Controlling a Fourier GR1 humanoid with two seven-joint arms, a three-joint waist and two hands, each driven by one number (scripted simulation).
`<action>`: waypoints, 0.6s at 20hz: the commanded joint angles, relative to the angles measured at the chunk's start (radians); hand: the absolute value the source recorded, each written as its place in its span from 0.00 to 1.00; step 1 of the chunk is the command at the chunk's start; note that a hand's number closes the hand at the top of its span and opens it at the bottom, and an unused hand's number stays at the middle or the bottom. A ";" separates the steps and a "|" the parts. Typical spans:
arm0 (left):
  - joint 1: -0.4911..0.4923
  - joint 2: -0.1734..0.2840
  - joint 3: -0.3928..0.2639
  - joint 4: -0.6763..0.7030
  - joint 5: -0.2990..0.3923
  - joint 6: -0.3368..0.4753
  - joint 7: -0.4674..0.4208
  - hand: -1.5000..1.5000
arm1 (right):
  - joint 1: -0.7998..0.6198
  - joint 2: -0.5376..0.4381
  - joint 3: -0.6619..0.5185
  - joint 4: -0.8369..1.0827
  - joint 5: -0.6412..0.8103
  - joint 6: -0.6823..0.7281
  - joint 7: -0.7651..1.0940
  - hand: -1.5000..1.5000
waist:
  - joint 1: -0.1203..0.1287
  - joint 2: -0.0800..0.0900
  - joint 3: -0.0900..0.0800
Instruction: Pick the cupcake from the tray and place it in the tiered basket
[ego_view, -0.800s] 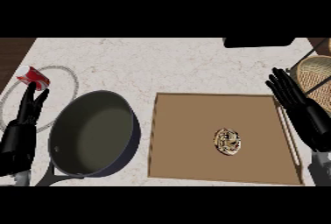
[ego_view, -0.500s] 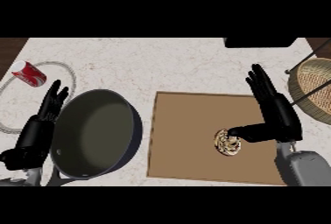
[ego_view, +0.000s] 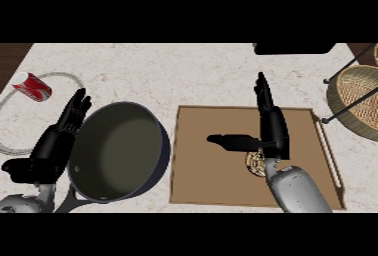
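Cupcake (ego_view: 255, 163): sitting on the brown tray (ego_view: 214, 185), right of its middle, partly hidden by the right wrist.
Right hand (ego_view: 270, 125): hovering over the tray above the cupcake, fingers straight, thumb out to the side, holding nothing.
Left hand (ego_view: 57, 142): resting open beside the dark pan (ego_view: 118, 145).
Tiered basket (ego_view: 354, 100): standing at the worktop's right edge.
Red can (ego_view: 32, 86): lying far left.

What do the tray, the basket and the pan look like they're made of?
The tray looks like wood or board: flat matte brown, with a pale handle at its right end. The tiered basket looks woven, tan wicker on a thin dark frame. The pan looks like dark metal, with a soft sheen on its rim.
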 joint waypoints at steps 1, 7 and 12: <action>0.031 -0.106 -0.097 0.078 0.047 -0.049 0.019 0.50 | -0.077 -0.029 0.073 0.001 0.170 -0.077 0.109 0.00 | -0.014 0.007 -0.027; 0.036 -0.064 -0.052 0.061 0.064 -0.050 0.035 0.50 | -0.117 -0.283 0.176 0.006 0.343 0.146 0.437 0.00 | -0.050 -0.009 -0.038; 0.036 -0.040 -0.034 0.078 0.082 -0.074 0.039 0.50 | -0.195 -0.402 0.295 -0.010 0.406 0.425 0.658 0.00 | -0.054 -0.009 -0.042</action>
